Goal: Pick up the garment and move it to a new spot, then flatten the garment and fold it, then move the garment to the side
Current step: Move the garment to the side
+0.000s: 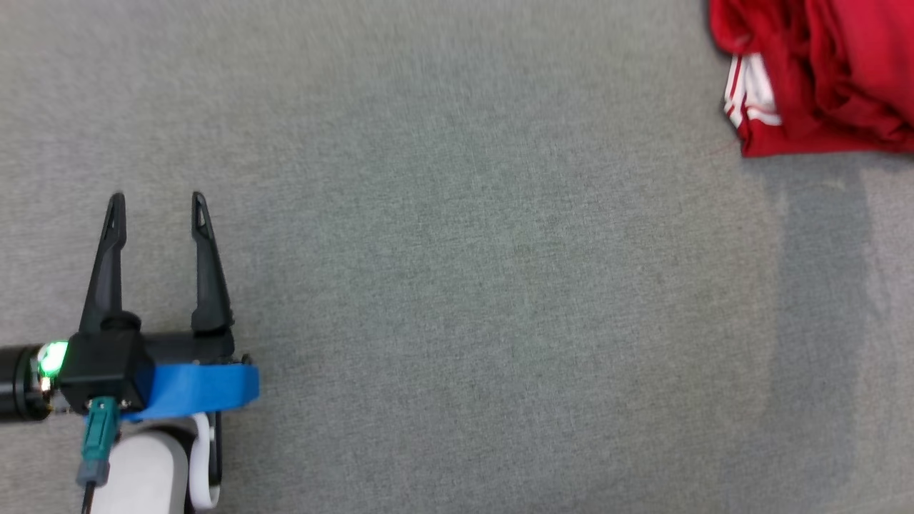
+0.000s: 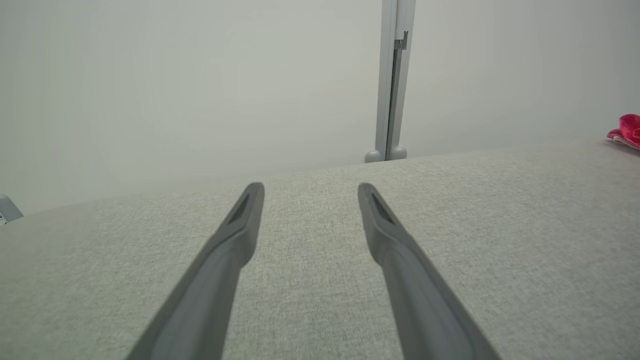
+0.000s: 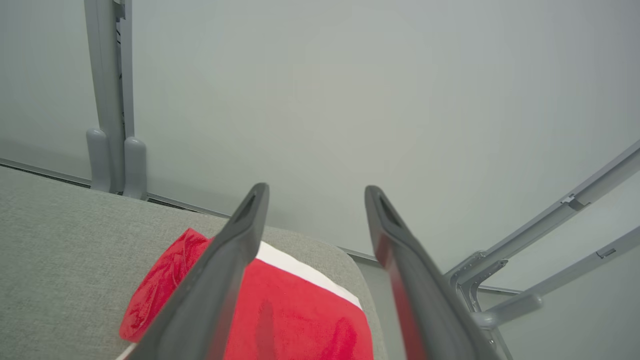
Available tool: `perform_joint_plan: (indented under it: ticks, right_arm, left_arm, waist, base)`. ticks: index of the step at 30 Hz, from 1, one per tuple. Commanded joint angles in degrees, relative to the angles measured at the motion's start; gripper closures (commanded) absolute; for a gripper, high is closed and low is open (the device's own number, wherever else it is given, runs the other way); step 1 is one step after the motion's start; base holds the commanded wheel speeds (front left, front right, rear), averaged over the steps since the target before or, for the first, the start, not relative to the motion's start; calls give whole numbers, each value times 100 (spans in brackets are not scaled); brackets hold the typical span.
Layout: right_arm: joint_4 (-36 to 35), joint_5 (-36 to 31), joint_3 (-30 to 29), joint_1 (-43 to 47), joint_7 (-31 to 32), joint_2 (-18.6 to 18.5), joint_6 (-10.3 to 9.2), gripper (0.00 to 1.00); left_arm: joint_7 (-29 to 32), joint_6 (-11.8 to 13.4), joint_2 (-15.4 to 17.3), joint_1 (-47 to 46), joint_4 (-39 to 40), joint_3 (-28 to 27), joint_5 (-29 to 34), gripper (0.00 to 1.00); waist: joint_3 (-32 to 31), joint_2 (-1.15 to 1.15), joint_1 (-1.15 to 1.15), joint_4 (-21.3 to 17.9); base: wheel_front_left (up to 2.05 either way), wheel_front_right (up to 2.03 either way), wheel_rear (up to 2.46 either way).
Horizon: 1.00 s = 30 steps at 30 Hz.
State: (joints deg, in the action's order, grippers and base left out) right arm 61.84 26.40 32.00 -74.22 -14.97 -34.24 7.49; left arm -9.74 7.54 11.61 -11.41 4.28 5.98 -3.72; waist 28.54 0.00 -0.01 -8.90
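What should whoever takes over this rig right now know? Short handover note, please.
Left gripper: open, empty, over bare grey table.
Right gripper: open, empty, poised over the garment.
The garment: red, lying in a compact pile at the table's far right corner, white trim showing, gripped by neither gripper.
Done, by the look: folded and moved to the side, though the folds look rumpled.
Left: pull the right arm clear; perhaps tidy the fold.
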Motion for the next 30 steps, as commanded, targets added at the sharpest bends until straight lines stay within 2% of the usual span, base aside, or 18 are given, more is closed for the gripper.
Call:
perform_joint_plan:
  ticks: [1,7,13,22,30]
  right_arm:
    - [-304,-44,-161,300,-27,108,1,0]
    - [-1703,-442,-1011,1532,-27,696,1,0]
    - [-2618,-824,-1547,2863,-29,1324,1,0]
    - [-3241,-959,-2094,4608,-28,1813,1,0]
    - [-3656,-1225,-2479,5645,-28,2174,2,0]
  left_arm:
    - [-67,46,-10,138,-79,-79,-69,0]
    - [-206,87,-69,562,-408,-168,-288,0]
    - [-274,34,-133,877,-669,-117,-418,0]
    - [-331,-22,-141,1175,-1044,-68,-552,0]
    - [-349,-17,-121,1354,-1229,-79,-635,0]
  waist:
    - [-213,0,1,-53]
    - [-826,0,1,93]
    - [-1374,0,1,326]
    - [-1969,0,1,689]
    - [-2189,0,1,768]
  base:
    - [0,0,0]
    - [0,0,0]
    - [0,0,0]
    - [0,0,0]
    - [0,0,0]
